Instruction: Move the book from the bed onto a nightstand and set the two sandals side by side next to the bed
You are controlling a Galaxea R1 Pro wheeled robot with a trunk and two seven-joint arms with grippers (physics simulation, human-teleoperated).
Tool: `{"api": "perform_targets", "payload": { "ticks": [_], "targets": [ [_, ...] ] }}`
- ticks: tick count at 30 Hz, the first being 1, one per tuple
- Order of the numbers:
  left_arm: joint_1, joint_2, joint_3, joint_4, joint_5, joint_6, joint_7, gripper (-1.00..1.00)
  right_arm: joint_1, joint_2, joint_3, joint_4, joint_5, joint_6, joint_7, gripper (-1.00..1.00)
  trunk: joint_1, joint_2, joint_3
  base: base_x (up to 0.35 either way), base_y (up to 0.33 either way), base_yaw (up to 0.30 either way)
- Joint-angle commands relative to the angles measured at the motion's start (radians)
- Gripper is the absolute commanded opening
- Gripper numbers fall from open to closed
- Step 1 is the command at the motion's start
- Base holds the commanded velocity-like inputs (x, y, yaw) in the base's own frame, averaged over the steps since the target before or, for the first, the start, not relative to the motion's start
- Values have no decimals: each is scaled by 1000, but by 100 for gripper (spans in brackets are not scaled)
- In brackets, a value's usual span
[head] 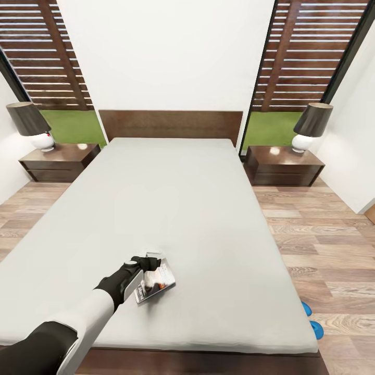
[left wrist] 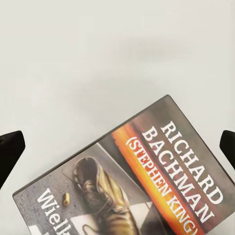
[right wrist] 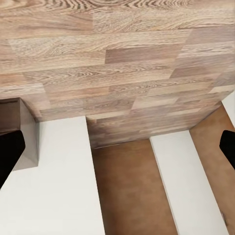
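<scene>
The book (head: 155, 284) lay flat near the bed's (head: 208, 219) foot edge, thin, light and stiff, so the left tool (head: 152, 263), spread wide apart above it, should pinch one free edge.

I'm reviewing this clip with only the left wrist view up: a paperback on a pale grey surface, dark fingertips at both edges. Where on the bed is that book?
Observer: The book lies near the foot of the bed, about midway across, with the left gripper over it.
Operator: Anything free to put it on?
Observer: A nightstand stands at each side of the headboard; each carries a lamp at its outer end.
Operator: And the sandals?
Observer: Two blue sandals peek out on the floor by the bed's right foot corner.
Operator: Right arm?
Observer: The right gripper is open over wood floor.
</scene>
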Motion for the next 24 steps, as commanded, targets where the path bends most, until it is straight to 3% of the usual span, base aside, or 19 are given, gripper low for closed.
{"api": "perform_targets", "payload": {
  "ticks": [1, 17, 18, 24],
  "targets": [
    [0, 1, -8, -2, 11, 5, 8, 100, 0, 0, -8, 1, 10, -2, -4, 100, 0, 0, -1, 0, 0, 0],
    [-37, 2, 7, -86, -4, 81, 72, 100, -44, -4, -10, -17, 27, -61, -4, 100, 0, 0, -1, 0, 0, 0],
    [-37, 2, 7, -225, -5, 86, 88, 100, -45, -4, -10, -17, 28, -62, -4, 100, 0, 0, -1, 0, 0, 0],
    [-38, 2, 7, -261, -7, 100, 104, 100, -46, -3, -10, -17, 28, -64, -4, 100, 0, 0, -1, 0, 0, 0]
  ]
}}
